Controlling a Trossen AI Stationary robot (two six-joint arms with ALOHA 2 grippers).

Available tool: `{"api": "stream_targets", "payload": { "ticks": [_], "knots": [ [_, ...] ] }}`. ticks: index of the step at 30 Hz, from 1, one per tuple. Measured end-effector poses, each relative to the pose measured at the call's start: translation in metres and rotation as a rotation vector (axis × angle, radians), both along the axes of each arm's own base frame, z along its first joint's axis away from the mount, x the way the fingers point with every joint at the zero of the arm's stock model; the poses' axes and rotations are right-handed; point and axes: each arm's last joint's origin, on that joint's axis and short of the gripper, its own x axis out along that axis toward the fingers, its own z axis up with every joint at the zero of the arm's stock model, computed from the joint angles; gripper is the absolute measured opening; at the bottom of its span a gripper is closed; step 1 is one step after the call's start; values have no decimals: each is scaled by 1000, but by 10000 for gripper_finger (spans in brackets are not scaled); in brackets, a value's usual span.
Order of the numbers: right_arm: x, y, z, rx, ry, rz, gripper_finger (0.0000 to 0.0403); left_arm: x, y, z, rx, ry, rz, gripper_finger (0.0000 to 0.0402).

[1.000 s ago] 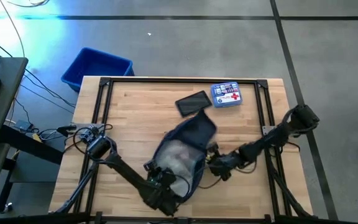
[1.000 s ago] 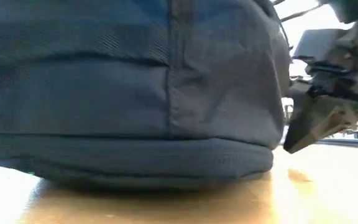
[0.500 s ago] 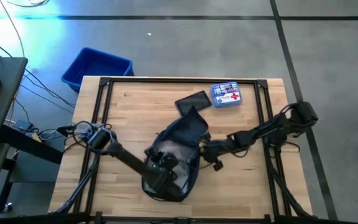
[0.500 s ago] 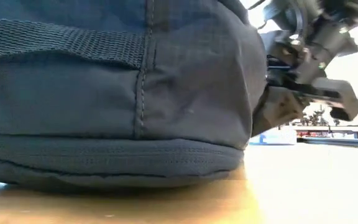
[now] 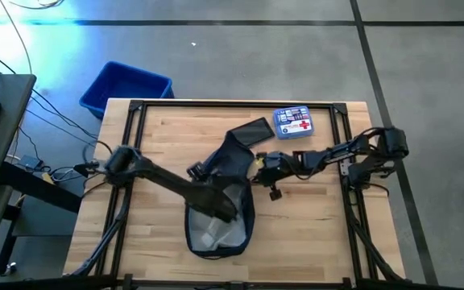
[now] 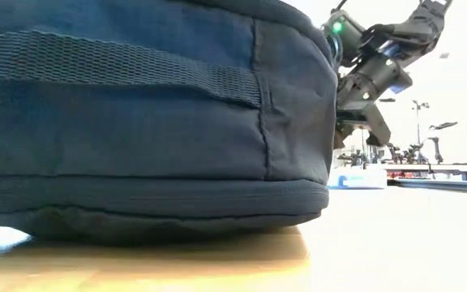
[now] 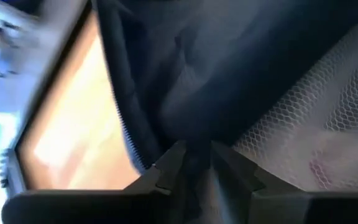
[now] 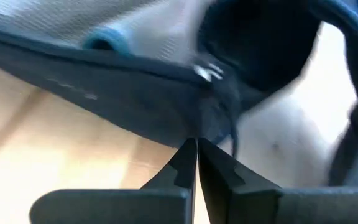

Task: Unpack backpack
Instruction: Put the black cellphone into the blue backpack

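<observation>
The dark navy backpack (image 5: pixel 246 219) lies unzipped on the wooden table's middle, its pale lining and white mesh pocket (image 7: pixel 328 118) showing. In the low view its bottom end (image 6: pixel 136 122) rests on the table. Its top part (image 5: pixel 236 153) is drawn up toward the far edge. My left gripper (image 5: pixel 229 213) reaches in over the opening and is shut on dark fabric. At the backpack's far right edge my right gripper (image 5: pixel 257 167) is shut on the rim. My left gripper pinches a fold of dark inner fabric (image 7: pixel 194 144) between its two fingers, next to the mesh pocket and the zipper edge (image 7: pixel 126 127). It comes slanting down from the table's left. My right gripper pinches the backpack's opening rim (image 8: pixel 209 127) between its shut fingers, just below the zipper pull (image 8: pixel 207 71). It comes slanting down from the table's right. The rim is lifted off the table and drawn toward the gripper.
A flat black case (image 5: pixel 252 131) and a blue-and-white first-aid box (image 5: pixel 294 123) lie near the far edge, close behind the backpack. A bright blue bin (image 5: pixel 126 87) stands on the floor beyond the far left corner. Bare wood shows left and right of the backpack.
Both grippers have gone toward the table's far edge. My right gripper has drawn the backpack's rim up and away, so the top part now stands raised and the opening gapes wider. My left gripper has left the near end and come over the opening. The bottom end shifted and turned.
</observation>
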Motion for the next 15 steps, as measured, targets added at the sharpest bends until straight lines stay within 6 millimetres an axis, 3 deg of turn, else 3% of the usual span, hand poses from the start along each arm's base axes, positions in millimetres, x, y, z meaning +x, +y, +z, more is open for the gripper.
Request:
{"api": "stream_targets", "payload": {
  "ticks": [5, 8, 15],
  "knots": [
    [-3, -25, -2, 0, 22, -92, 0, -14, 13, -5, -254, -169, -143, 6],
    [-7, -38, -3, 22, 47, -155, 0, -16, 15, -12, -409, -293, -278, 4],
    [-13, -46, -9, 85, 38, -170, 0, -10, 33, -50, -534, -361, -376, 1]
  ]
}}
